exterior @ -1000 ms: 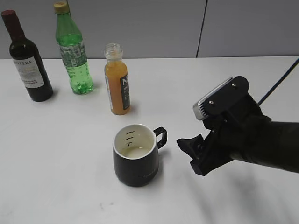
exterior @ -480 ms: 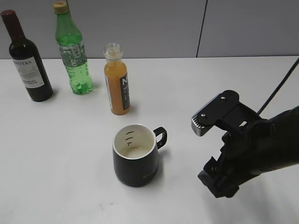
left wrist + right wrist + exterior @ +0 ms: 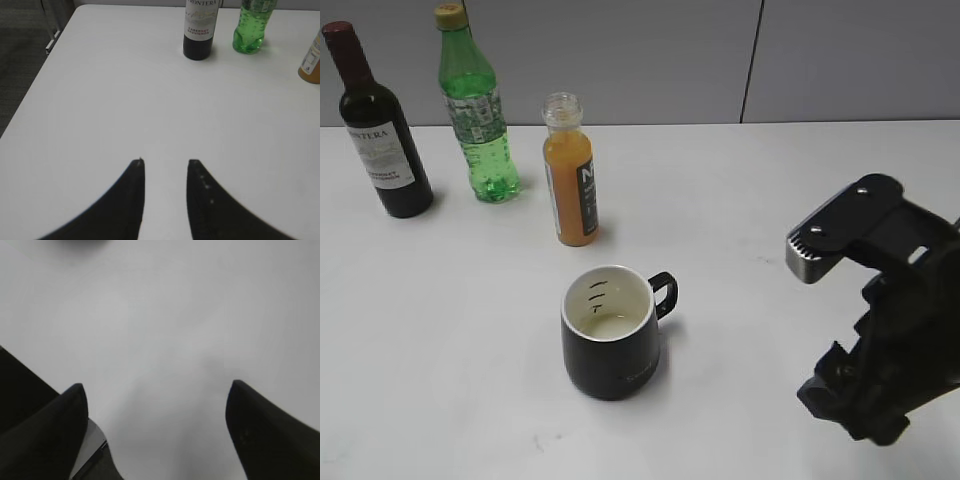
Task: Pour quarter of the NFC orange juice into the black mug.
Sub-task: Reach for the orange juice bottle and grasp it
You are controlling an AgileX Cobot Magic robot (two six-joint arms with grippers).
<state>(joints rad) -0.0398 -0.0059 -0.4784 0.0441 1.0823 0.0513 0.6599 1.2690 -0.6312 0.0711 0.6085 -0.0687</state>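
The NFC orange juice (image 3: 570, 175) stands upright and uncapped at the back middle of the white table, and shows at the right edge of the left wrist view (image 3: 312, 62). The black mug (image 3: 611, 345) stands in front of it, handle to the right, cream inside with small dark marks. My right gripper (image 3: 835, 392) is at the front right, well apart from the mug, jaws wide open and empty over bare table (image 3: 156, 390). My left gripper (image 3: 165, 162) is open and empty over the table's left part; it is outside the exterior view.
A dark wine bottle (image 3: 378, 130) and a taller green bottle (image 3: 477, 110) stand at the back left, also in the left wrist view (image 3: 200, 30) (image 3: 252, 27). The table's left edge (image 3: 35, 100) drops to dark floor.
My right arm has drawn back from beside the mug's handle, moving right and toward the front corner. The bottles and the mug have not moved.
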